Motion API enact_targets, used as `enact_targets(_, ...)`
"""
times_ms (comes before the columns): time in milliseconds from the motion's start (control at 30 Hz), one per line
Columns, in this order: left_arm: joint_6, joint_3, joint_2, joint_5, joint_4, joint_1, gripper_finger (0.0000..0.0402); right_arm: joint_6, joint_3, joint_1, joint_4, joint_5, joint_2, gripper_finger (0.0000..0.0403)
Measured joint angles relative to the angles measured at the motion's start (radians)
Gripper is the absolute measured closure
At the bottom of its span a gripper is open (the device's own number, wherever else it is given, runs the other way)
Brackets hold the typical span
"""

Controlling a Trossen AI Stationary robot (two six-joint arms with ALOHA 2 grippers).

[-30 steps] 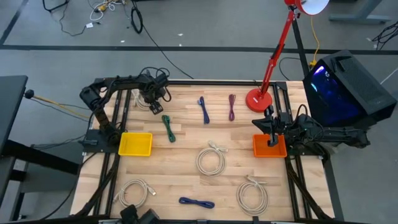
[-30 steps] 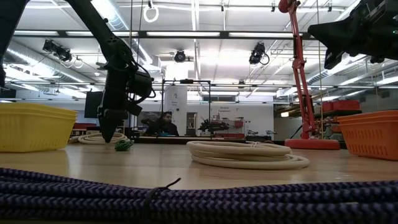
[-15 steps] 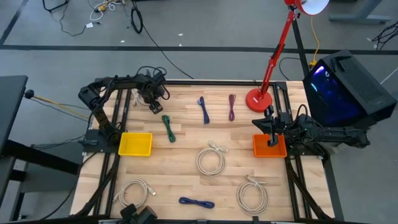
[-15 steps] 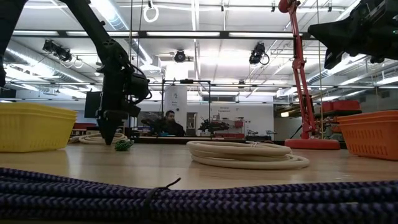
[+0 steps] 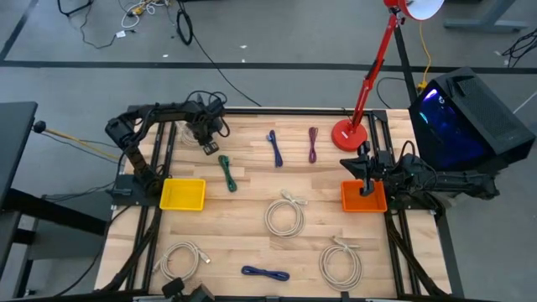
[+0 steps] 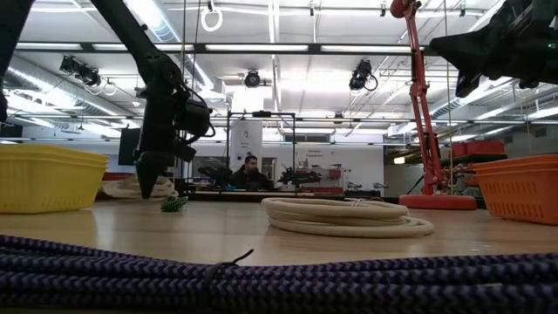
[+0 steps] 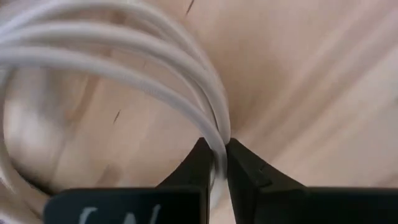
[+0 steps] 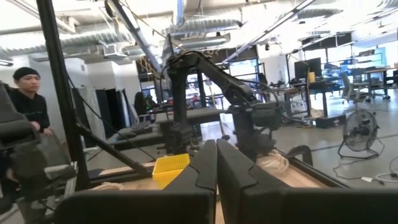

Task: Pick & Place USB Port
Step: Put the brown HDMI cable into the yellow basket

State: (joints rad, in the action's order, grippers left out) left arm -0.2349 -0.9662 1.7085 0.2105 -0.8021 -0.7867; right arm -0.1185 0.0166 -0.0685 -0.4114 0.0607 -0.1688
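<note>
Bright ceiling lights glare in the low view; the near purple cable (image 6: 261, 283) blurs.

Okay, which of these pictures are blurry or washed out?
Left wrist view: the coiled white cable is smeared and soft. Low view: the dark braided cable right at the lens is out of focus, and the ceiling lights glare. High view: evenly lit, sharp.

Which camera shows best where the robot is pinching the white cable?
The left wrist view: the left tool is shut on the white cable, filling the picture. The high view shows that cable only small under the arm. The low view shows it far off. The right wrist view shows little.
</note>
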Motion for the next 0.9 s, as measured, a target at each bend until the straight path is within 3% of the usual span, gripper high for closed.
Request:
enact_targets(233, 0.084, -0.018, -0.162, 0.058, -0.174, 0.115, 0.0373, 0.006, 0.000, 0.000, 0.008, 0.022, 0.000, 0.0396)
enact_targets(400, 0.197, -0.019, -0.318, 0.170, -0.348, 0.242, 0.0373, 0.034, 0.000, 0.000, 0.009, 0.039, 0.000, 0.0396)
enact_targets(567, 0.375, -0.020, -0.483, 0.153, -0.515, 0.375, 0.0373, 0.033, 0.000, 0.000, 0.013, 0.053, 0.000, 0.0396)
enact_targets(700, 0.521, -0.033, -0.586, 0.070, -0.584, 0.496, 0.0373, 0.038, 0.000, 0.000, 0.022, 0.101, 0.000, 0.0396)
enact_targets(900, 0.686, -0.062, -0.611, -0.029, -0.599, 0.663, 0.0373, 0.052, 0.000, 0.000, 0.022, 0.116, 0.000, 0.0396)
